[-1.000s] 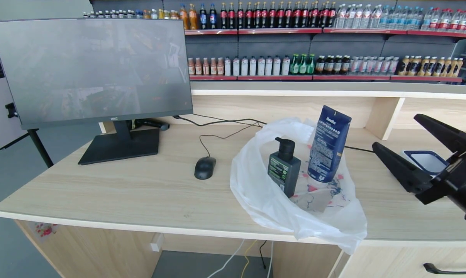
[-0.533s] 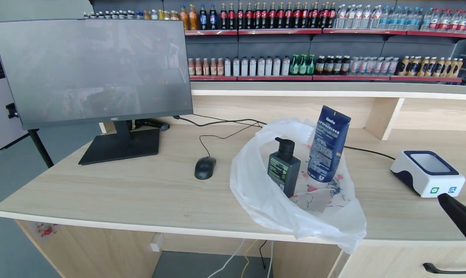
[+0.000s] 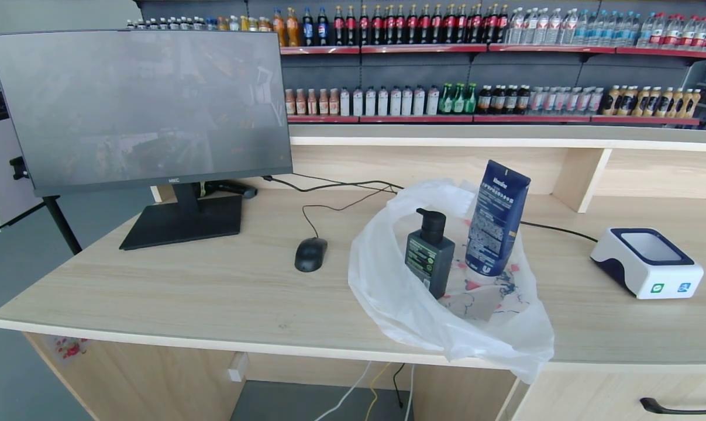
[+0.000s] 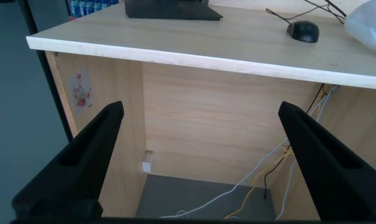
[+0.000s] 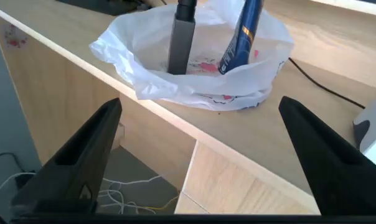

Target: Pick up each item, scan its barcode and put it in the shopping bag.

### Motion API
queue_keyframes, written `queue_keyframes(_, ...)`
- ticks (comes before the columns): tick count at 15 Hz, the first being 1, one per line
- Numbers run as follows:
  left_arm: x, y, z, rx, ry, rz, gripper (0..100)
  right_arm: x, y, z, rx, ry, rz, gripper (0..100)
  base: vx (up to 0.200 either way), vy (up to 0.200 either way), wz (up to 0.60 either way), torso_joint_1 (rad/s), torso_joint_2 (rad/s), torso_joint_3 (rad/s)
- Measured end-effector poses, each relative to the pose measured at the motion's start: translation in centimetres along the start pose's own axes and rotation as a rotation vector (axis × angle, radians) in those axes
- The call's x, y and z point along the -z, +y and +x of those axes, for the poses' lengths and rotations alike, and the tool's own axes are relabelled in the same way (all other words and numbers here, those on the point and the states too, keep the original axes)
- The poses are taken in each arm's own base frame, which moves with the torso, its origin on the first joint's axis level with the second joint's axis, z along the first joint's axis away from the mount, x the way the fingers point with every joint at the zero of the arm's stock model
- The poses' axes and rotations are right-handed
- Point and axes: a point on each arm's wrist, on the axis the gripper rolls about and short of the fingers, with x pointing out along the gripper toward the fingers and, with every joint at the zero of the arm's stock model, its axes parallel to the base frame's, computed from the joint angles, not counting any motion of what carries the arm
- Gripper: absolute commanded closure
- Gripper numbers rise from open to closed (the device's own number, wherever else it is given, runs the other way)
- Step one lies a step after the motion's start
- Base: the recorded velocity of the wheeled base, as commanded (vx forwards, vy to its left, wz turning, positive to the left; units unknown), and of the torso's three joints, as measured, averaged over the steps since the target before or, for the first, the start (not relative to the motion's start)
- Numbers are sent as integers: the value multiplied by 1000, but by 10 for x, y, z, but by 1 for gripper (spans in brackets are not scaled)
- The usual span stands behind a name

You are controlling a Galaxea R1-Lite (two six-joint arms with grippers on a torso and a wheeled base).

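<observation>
1. The left pincer (image 4: 200, 112) hangs released, its two black fingers spread wide with nothing between them. It is out in front of the counter (image 4: 238, 46), lower than the front edge and facing the wooden panel beneath.
2. A dark monitor (image 3: 142, 108) stands on its flat base at the counter's 10 o'clock corner.
3. A black mouse (image 3: 310, 254) lies at the monitor's 4 o'clock, its cable running back toward 12 o'clock.
4. The white plastic shopping bag (image 3: 388, 292) sits at the mouse's 3 o'clock, mouth open upward, its near edge spilling over the counter's front.
5. A dark pump bottle (image 3: 430, 257) stands upright inside the bag, on its 9 o'clock side.
6. A blue tube (image 3: 498, 219) stands cap-down inside the bag, just beside the bottle at its 2 o'clock, tilted slightly.
7. A white and navy scanner (image 3: 646, 263) rests at the bag's 3 o'clock, apart from it, window facing up.
8. The right pincer (image 5: 200, 106) is released and empty, fingers wide, in front of the counter and below its top, with the bag ahead of it.
9. Shelves of drink bottles (image 3: 446, 99) line the wall at 12 o'clock.
</observation>
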Motion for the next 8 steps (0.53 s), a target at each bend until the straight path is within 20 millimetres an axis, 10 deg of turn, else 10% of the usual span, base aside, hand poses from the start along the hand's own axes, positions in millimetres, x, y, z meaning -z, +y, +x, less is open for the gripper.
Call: queue_keyframes(8, 0, 0, 0, -1, 1, -2, 0, 39, 18, -37, 73, 144, 16, 0, 0, 0, 0, 0, 0, 0)
